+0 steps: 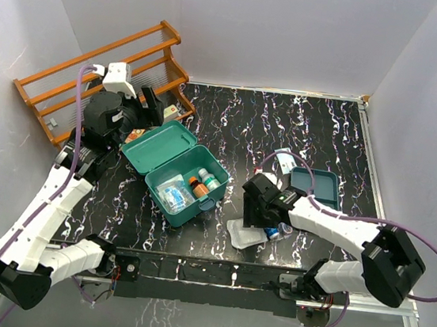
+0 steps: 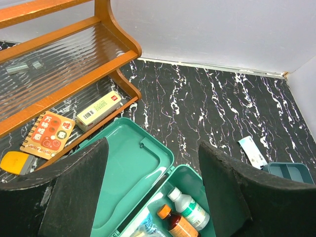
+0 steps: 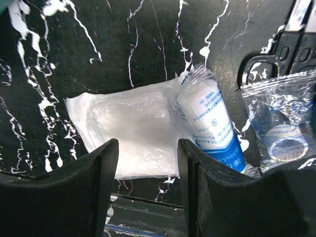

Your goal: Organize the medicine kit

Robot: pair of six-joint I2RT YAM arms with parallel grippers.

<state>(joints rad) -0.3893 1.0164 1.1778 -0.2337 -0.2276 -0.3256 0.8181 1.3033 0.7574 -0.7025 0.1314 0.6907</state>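
Note:
The teal medicine kit (image 1: 173, 158) stands open in the middle of the table, lid laid back; it also shows in the left wrist view (image 2: 128, 173). Inside are a white bottle (image 2: 190, 207), an amber bottle with an orange cap (image 2: 173, 222) and a clear packet (image 1: 173, 195). My left gripper (image 2: 150, 197) is open and empty up by the wooden rack. My right gripper (image 3: 148, 187) is open, low over a white gauze packet (image 3: 131, 133) near the front edge. A bagged white and blue roll (image 3: 212, 123) lies right of the packet, and a bagged blue item (image 3: 279, 128) farther right.
A wooden rack (image 1: 93, 76) stands at the back left with a cream box (image 2: 98, 109), an orange notebook (image 2: 48, 134) and a yellow item (image 2: 17, 163) under it. A shallow teal tray (image 1: 321, 188) and a flat white sachet (image 2: 253, 150) lie right of the kit.

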